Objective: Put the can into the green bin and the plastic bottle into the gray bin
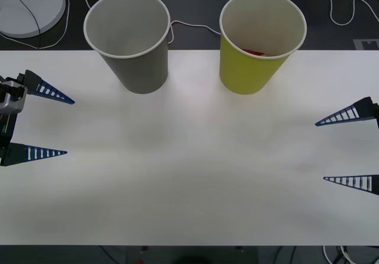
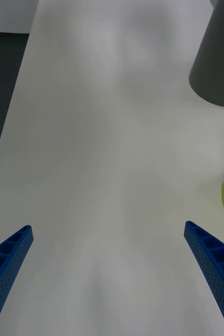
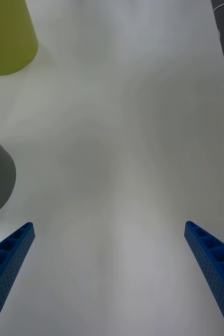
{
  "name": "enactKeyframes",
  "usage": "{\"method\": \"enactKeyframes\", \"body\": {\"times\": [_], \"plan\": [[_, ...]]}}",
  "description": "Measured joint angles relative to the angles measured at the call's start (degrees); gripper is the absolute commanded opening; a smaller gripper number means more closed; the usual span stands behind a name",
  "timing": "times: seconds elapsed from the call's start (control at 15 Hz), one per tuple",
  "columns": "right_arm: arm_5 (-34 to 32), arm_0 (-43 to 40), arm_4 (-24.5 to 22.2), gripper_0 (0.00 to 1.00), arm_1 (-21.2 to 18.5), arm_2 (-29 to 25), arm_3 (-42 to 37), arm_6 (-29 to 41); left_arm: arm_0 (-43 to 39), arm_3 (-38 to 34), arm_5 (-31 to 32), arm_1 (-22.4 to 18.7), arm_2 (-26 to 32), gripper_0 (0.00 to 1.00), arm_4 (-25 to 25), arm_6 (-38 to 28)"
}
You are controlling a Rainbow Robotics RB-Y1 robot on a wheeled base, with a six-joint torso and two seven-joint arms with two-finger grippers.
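Can: you see just a red sliver of it inside the green bin, which stands upright at the desk's far edge beside the gray bin. Your left end effector and right end effector hover spread wide at opposite desk ends, pinching nothing.

Front: high, looking down on the table. Wrists: low, facing inward across it, sharing the gray bin and green bin.
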State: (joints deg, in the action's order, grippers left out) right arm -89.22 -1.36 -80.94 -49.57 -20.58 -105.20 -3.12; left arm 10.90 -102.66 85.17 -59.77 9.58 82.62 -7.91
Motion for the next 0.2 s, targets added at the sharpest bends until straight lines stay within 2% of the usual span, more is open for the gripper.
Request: {"method": "enactKeyframes", "body": {"times": [0.2], "plan": [[-0.07, -0.04, 0.00, 1.00, 0.00, 0.01, 0.00, 0.03, 0.00, 0.00, 0.00, 0.00, 0.00, 1.00, 0.00, 0.00]]}}
